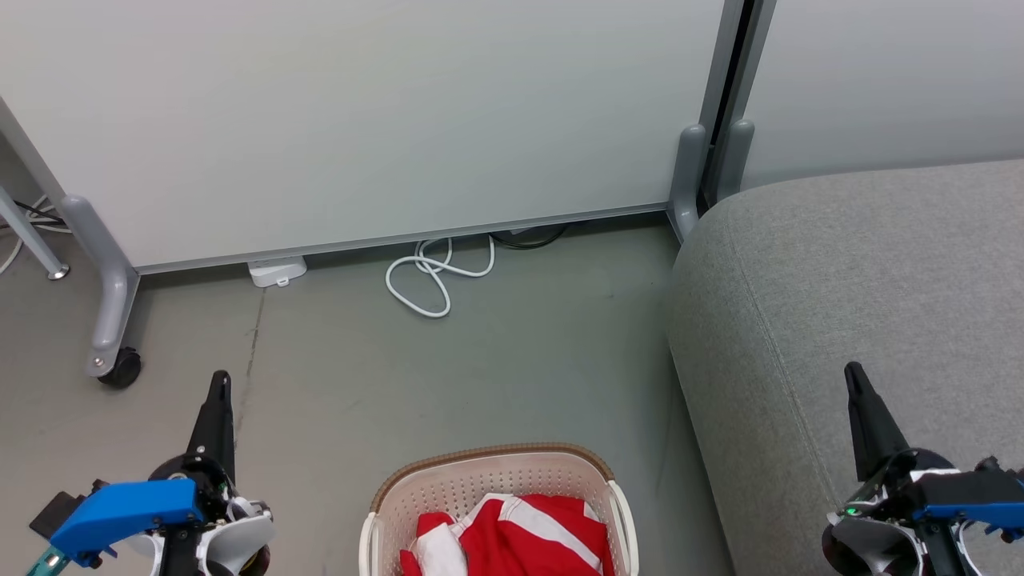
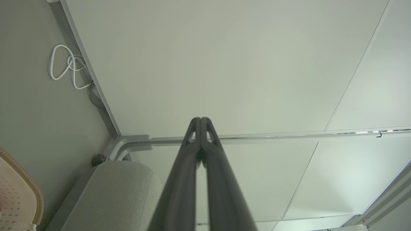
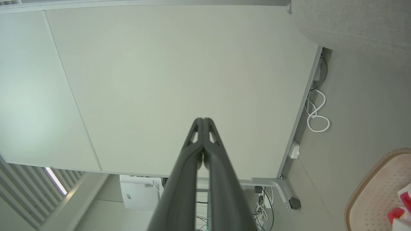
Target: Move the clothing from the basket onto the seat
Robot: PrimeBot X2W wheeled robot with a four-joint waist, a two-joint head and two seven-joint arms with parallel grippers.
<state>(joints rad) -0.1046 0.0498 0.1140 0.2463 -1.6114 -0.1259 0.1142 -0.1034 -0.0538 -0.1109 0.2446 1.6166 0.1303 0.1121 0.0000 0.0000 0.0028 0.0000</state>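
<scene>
Both left gripper (image 1: 219, 386) and right gripper (image 1: 854, 374) are pressed together; unopened, they would only shove clothes (image 1: 520, 532) inside the basket (image 1: 488, 459).

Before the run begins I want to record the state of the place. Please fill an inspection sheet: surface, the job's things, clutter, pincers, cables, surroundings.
Surface: smooth grey floor; the basket stands on it.
Job's things: red-and-white clothing lies in the basket; the grey seat to its right has no garment on the part in view.
Clutter: small white box at the panel's foot.
Pincers: left pincer and right pincer both shut, holding nothing, apart from the basket.
Cables: white cable coiled on the floor; dark cable under the panel.
Surroundings: pale partition panels on grey feet, one with a castor.
</scene>
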